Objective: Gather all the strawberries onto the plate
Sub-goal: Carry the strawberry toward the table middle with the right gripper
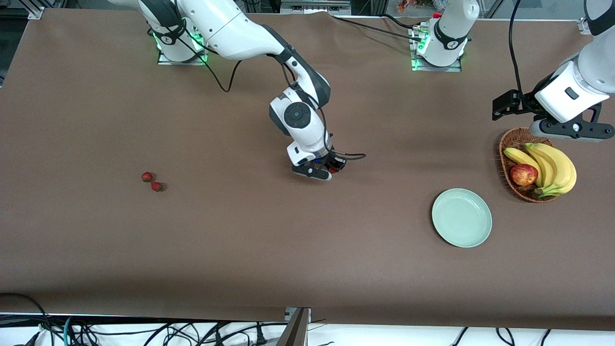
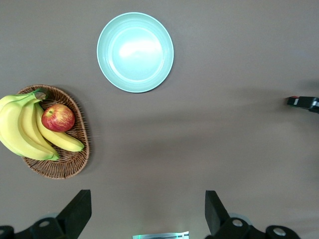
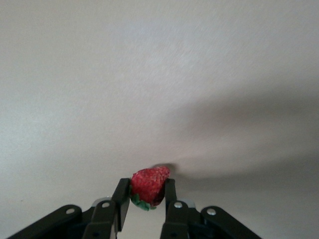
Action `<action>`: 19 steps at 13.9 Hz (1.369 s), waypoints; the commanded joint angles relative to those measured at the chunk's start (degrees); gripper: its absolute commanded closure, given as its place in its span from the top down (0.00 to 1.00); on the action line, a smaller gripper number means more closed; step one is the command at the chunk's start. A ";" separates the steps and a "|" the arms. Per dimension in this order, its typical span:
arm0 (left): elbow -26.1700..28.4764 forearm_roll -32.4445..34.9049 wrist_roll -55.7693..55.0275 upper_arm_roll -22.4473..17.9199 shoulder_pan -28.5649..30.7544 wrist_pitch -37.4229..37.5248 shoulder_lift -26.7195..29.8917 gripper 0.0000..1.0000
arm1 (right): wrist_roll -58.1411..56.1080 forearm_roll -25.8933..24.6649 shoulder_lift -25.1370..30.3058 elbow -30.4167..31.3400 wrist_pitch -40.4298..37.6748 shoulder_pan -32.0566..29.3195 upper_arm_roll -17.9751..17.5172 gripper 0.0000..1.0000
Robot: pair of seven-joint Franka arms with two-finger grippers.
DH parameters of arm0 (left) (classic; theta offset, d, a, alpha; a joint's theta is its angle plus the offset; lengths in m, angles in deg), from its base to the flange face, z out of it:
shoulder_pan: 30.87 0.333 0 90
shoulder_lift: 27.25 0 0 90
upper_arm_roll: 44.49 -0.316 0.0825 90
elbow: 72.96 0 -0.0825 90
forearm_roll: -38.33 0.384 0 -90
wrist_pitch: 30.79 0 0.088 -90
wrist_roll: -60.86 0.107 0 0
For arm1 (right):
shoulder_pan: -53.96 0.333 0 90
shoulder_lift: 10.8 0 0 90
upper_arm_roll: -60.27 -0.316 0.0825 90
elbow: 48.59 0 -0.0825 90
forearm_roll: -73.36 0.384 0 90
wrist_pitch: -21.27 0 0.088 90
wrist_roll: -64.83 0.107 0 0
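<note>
From the front camera, the right tool (image 1: pixel 330 170) hangs over the middle of the brown counter (image 1: pixel 240 240), clenched on a strawberry (image 1: pixel 332 169) that shows as a speck of red between its fingers. Two more strawberries (image 1: pixel 147 177) (image 1: pixel 156 186) lie touching each other toward the right arm's end of the counter. The mint-green plate (image 1: pixel 461 217) sits bare toward the left arm's end, just beside the wicker basket (image 1: pixel 507 144) holding bananas (image 1: pixel 552 166) and a red apple (image 1: pixel 523 175). The left tool (image 1: pixel 571 129) waits above the basket.

The left wrist camera shows the left tool's fingers (image 2: pixel 77 214) spread wide and holding nothing, above bare counter, with plate (image 2: pixel 135 52), basket (image 2: pixel 75 159), bananas (image 2: pixel 22 127) and apple (image 2: pixel 58 117) in sight.

The right wrist camera shows the strawberry (image 3: pixel 148 186) pinched between both pads (image 3: pixel 121 201), lifted clear of the counter.
</note>
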 commanded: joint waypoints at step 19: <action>-1.82 -0.66 1.31 -0.08 0.12 1.31 -0.62 1.00 | -34.84 -2.03 8.35 -14.90 -48.53 -21.66 2.03 1.00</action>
